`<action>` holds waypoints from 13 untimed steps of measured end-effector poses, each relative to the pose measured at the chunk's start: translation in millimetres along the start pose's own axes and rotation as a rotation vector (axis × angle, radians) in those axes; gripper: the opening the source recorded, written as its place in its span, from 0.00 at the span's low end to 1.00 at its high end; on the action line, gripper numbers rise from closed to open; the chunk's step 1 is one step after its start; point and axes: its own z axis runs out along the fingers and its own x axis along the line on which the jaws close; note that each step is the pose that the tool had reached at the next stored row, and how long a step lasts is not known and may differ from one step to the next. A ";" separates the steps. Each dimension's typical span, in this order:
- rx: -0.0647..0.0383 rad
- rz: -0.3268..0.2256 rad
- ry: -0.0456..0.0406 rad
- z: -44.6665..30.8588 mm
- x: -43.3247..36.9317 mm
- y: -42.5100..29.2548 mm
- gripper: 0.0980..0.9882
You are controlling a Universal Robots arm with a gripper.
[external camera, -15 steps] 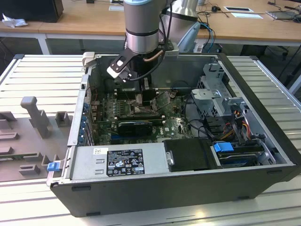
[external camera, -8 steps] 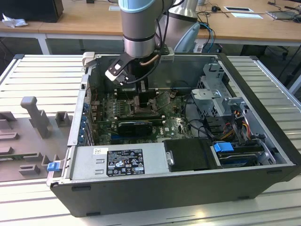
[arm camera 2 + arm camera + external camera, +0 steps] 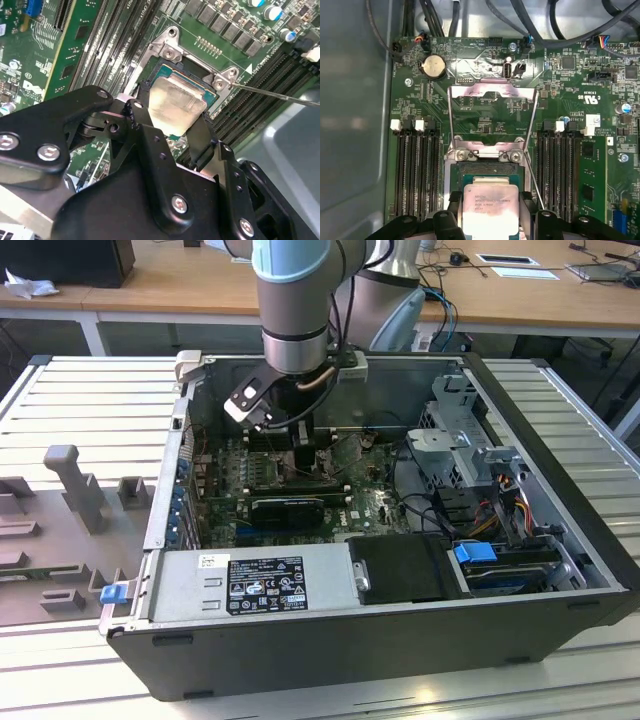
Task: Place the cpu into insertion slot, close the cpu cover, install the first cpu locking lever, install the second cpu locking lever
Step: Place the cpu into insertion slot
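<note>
Currently, inside the computer case (image 3: 400,650), the gripper (image 3: 170,117) is clamped on the cpu (image 3: 489,207), which sits between its fingers (image 3: 144,124), just over the insertion slot (image 3: 487,170) beneath. Risk: a tilted or offset chip, if released, could bend socket contacts.

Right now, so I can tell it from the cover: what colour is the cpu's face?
The cpu is pale silver-beige, clearest in the second wrist view.
</note>
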 end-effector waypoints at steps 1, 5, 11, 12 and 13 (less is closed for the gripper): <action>0.000 0.008 -0.0009 1.3 0.0 1.0 0.49; 0.000 0.013 -0.0020 5.9 0.0 3.1 0.49; 0.000 0.015 -0.0028 10.9 0.0 2.7 0.49; 0.000 0.015 -0.0031 11.1 0.0 2.7 0.49; 0.000 0.015 -0.0031 11.1 0.0 2.7 0.49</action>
